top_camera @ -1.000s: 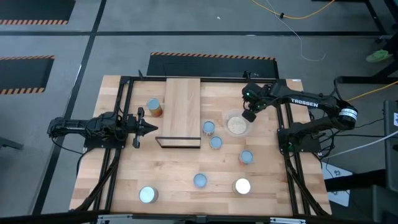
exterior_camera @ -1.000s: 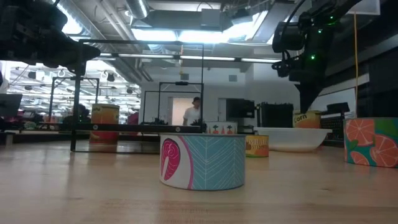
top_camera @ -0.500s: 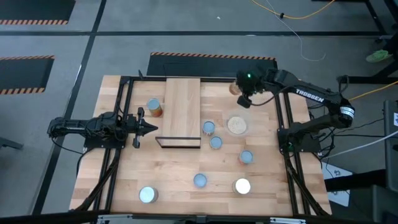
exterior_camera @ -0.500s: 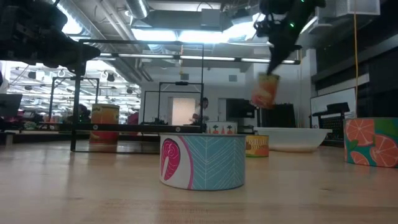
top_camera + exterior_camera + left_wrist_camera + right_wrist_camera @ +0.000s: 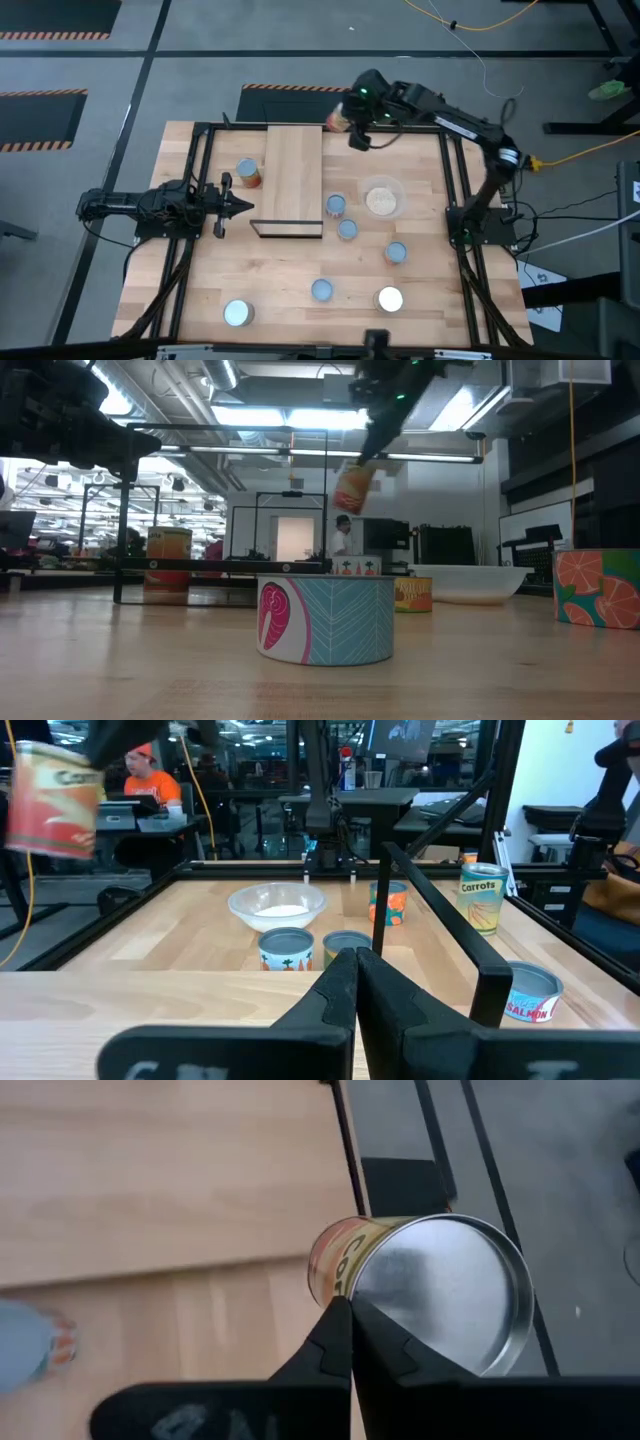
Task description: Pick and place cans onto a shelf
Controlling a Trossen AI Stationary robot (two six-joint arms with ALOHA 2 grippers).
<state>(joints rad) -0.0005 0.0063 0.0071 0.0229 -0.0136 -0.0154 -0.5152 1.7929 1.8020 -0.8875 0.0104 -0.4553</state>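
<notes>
My right gripper [image 5: 353, 128] hangs high over the table's far edge, shut on an orange-labelled can [image 5: 338, 118] with a silver top [image 5: 445, 1295], just right of the shelf's [image 5: 293, 180] far end. The shelf is a light-wood board in a black frame. Another orange can [image 5: 248, 172] stands left of it. Several blue-topped cans [image 5: 336, 205] [image 5: 347, 229] [image 5: 396, 252] stand on their bases on the table. My left gripper [image 5: 240, 206] waits shut at the left, level, touching nothing. My right gripper has the can by the rim of its silver top [image 5: 362, 1287], at the edge where the top meets the label; the dark fingers [image 5: 325, 1345] close together there. They slant down from above. The can [image 5: 352, 488] hangs tilted below them, lifted clear of the table.
A clear bowl [image 5: 381, 197] with beige contents stands right of the shelf. More cans stand near the front edge [image 5: 322, 290] [image 5: 389, 298] [image 5: 237, 313]. Black frame rails [image 5: 455, 190] run along the table's sides. A person shows far behind in the low view.
My right gripper has risen from beside the bowl and swung toward the table's far edge and leftward, toward the shelf's far end, rolling as it went. The orange can has come up with it, lifted clear of the table and tipped.
</notes>
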